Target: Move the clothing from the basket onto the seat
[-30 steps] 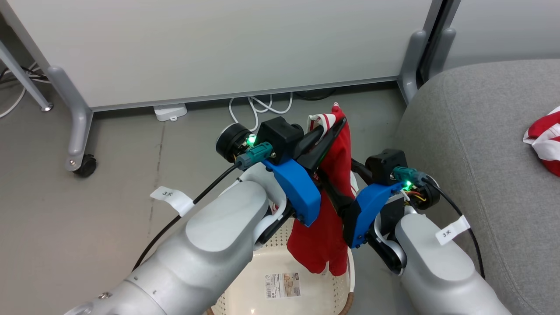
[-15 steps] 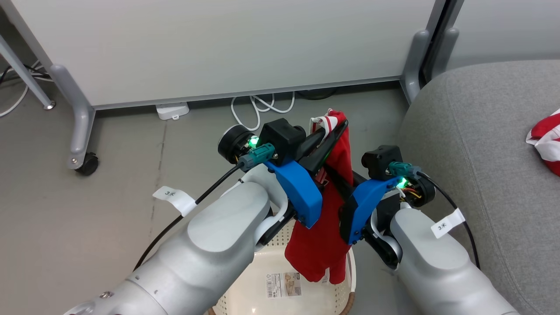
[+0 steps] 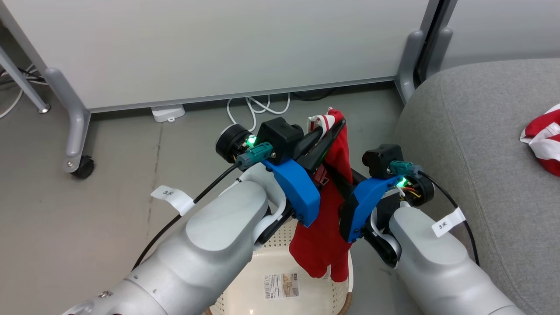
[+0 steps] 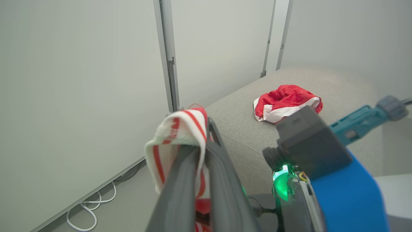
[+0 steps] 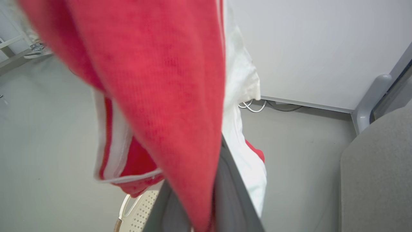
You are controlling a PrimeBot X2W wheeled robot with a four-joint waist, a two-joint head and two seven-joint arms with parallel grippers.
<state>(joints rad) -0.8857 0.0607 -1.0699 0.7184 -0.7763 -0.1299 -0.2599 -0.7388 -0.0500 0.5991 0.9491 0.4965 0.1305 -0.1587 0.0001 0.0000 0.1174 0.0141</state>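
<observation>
A red garment (image 3: 326,227) with white stripes hangs above the cream perforated basket (image 3: 280,302). My left gripper (image 3: 333,124) is shut on its striped white band (image 4: 180,129) at the top. My right gripper (image 3: 327,178) reaches in from the right, lower down, and is shut on the red cloth (image 5: 161,80), which drapes over its fingers (image 5: 233,196). A second red and white garment (image 3: 541,135) lies bunched on the grey seat (image 3: 472,131); the left wrist view shows that garment (image 4: 285,101) on the cushion (image 4: 238,119).
A white partition panel (image 3: 210,48) on castor legs (image 3: 78,164) stands behind, with white cables (image 3: 258,107) and a power block (image 3: 167,113) on the grey floor below it. The seat's rounded edge lies just right of my right arm (image 3: 433,258).
My right gripper has shut on the hanging garment and shifted slightly left. The left gripper keeps its hold. The camera has moved a little.
</observation>
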